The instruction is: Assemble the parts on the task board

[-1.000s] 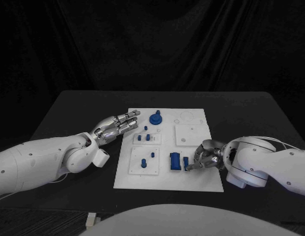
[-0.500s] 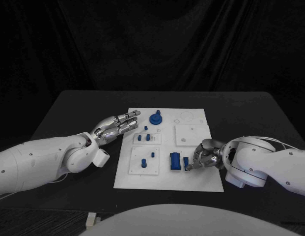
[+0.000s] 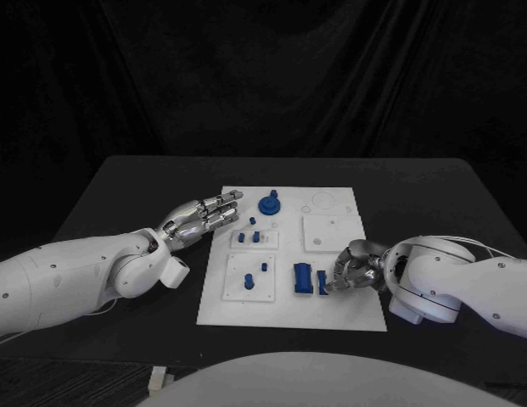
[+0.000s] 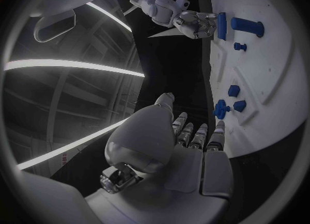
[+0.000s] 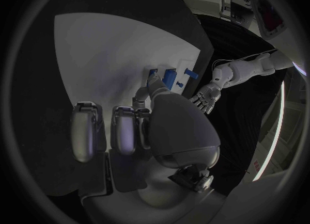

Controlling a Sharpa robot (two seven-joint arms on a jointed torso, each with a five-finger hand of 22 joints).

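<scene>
head view: black bench (image 3: 129, 191) carrying the white task board (image 3: 337, 309) at centre. blue parts on the board: a round knobbed part (image 3: 269, 203) at the far end, small pegs (image 3: 249, 237) in a raised square plate, a peg (image 3: 249, 281) in the near left plate, a tall rectangular block (image 3: 301, 279) near the board's near middle. left hand (image 3: 202, 218) sits at the board's left edge, fingers extended side by side, holding nothing. right hand (image 3: 351, 271) is at the board's right side, fingers curled around a small blue part (image 3: 322, 281) just beside the block. no legible writing or labels on the board.

left wrist view: left hand (image 4: 187, 136) with fingers stretched toward the task board (image 4: 271, 105), empty; right hand (image 4: 194, 25) in the distance pinching a flat blue part (image 4: 221, 26); a blue cylinder (image 4: 248, 26) lies beside it.

right wrist view: right hand (image 5: 139, 131) with fingertips on blue parts (image 5: 169, 77) on the task board (image 5: 110, 48); left hand (image 5: 206, 94) open beyond.
</scene>
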